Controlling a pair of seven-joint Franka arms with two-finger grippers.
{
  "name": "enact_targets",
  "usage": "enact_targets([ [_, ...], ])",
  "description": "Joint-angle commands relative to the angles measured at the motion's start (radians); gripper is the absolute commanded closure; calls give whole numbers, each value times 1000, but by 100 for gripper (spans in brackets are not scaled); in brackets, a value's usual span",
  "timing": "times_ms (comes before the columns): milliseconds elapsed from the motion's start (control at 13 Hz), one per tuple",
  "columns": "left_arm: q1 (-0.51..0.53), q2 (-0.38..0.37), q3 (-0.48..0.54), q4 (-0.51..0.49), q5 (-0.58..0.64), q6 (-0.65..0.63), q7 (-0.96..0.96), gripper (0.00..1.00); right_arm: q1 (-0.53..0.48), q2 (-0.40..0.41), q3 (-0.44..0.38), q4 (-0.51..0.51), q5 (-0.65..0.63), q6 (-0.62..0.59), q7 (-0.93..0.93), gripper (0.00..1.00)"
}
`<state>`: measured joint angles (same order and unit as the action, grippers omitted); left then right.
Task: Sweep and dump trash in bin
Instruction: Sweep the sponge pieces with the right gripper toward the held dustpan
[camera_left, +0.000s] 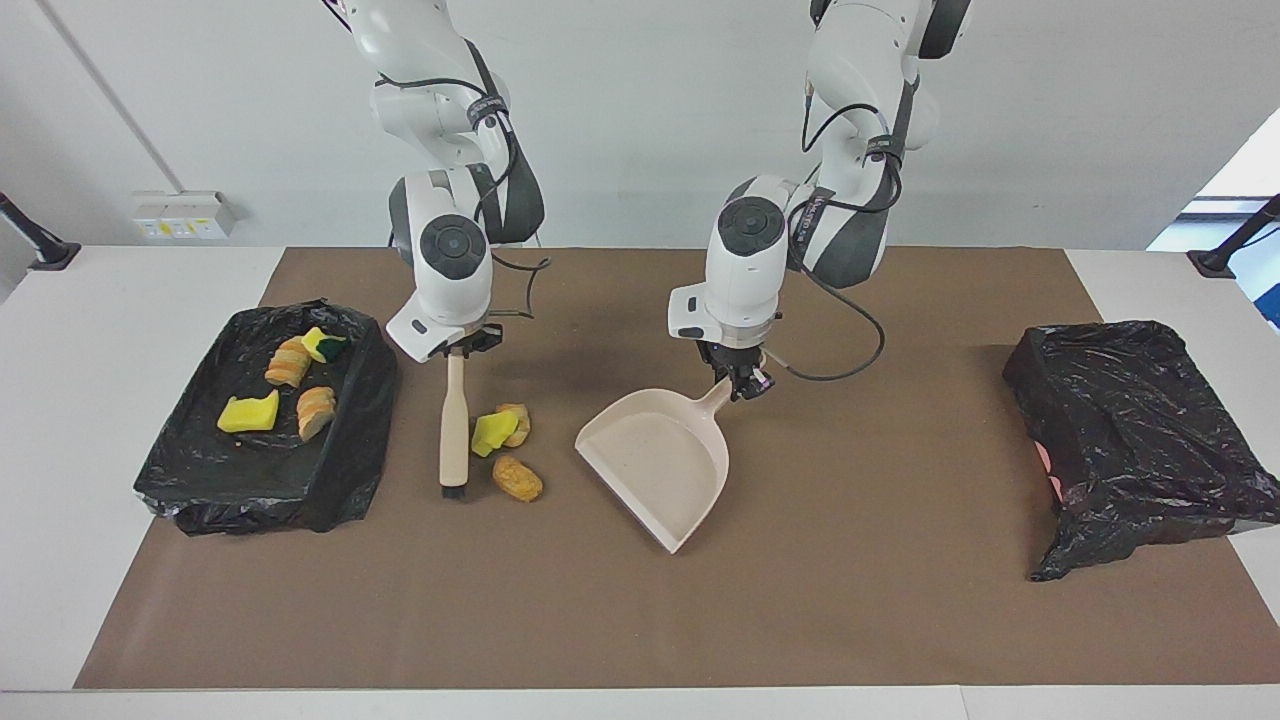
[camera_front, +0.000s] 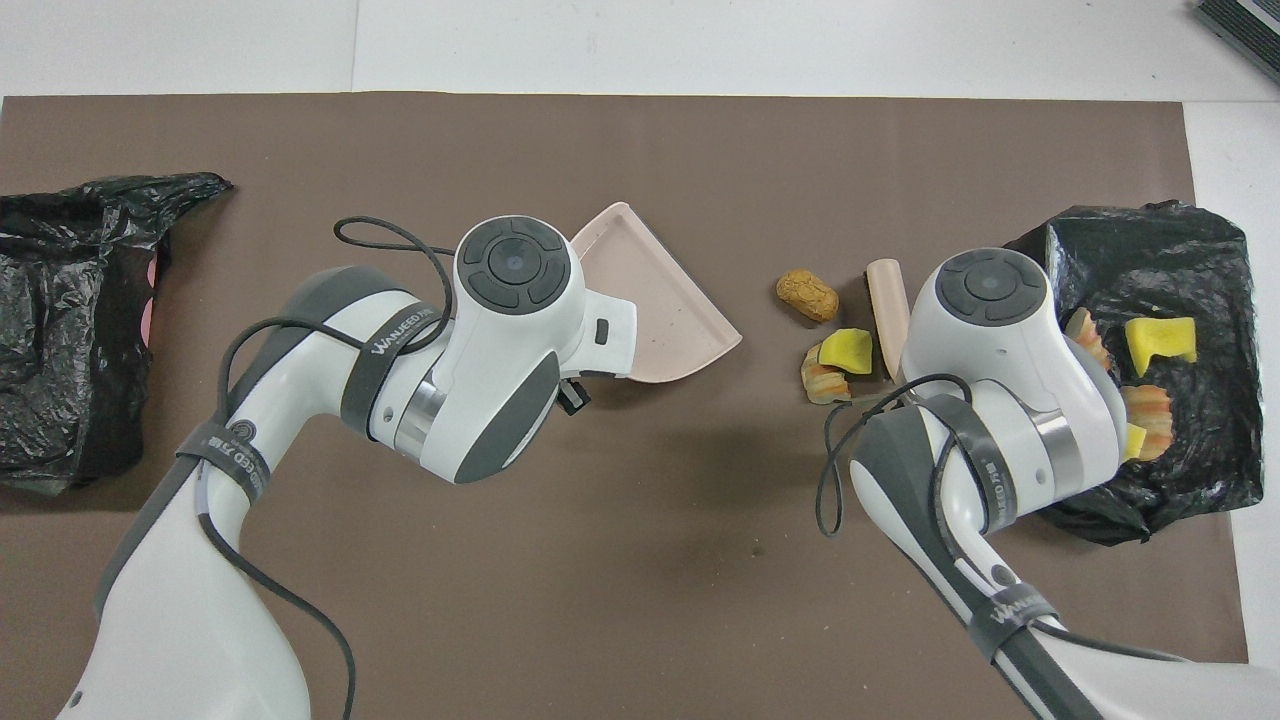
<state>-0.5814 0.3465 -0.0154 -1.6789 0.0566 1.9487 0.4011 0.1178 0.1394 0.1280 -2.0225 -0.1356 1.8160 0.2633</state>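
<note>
Three light, soft scraps (camera_left: 508, 443) loose on mat between brush (camera_left: 454, 424), clamped at handle top by right gripper (camera_left: 462, 347), and stiff dustpan (camera_left: 658, 461), clamped at handle by left gripper (camera_left: 742, 382); judged easily swept, liable to roll; four more in near black-lined tray (camera_left: 200, 480).

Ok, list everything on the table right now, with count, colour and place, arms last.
Scraps on mat: three, one yellow, two tan-orange, between brush and dustpan.
Scraps in tray: four, two yellow (one green-backed), two tan-orange.
Tray: one, black-lined, right arm's end of the table.
Brush: one, beige handle, dark bristles on mat, beside the loose scraps.
Dustpan: one, beige, mid-table, mouth toward the loose scraps.
Bin: one, black bag, left arm's end.
Mat: one, brown, covering the white table.
Right gripper: shut on the brush handle.
Left gripper: shut on the dustpan handle.
</note>
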Motion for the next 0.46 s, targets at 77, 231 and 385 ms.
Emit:
enact_targets([
  [77, -40, -84, 8, -122, 64, 6, 128, 100, 31, -9, 7, -21, 94, 11, 34, 100],
  [231, -55, -113, 8, -177, 117, 44, 169, 100, 57, 0, 7, -22, 131, 20, 31, 100],
  [385, -57, -145, 8, -246, 135, 91, 220, 100, 101, 26, 5, -21, 226, 54, 40, 100],
])
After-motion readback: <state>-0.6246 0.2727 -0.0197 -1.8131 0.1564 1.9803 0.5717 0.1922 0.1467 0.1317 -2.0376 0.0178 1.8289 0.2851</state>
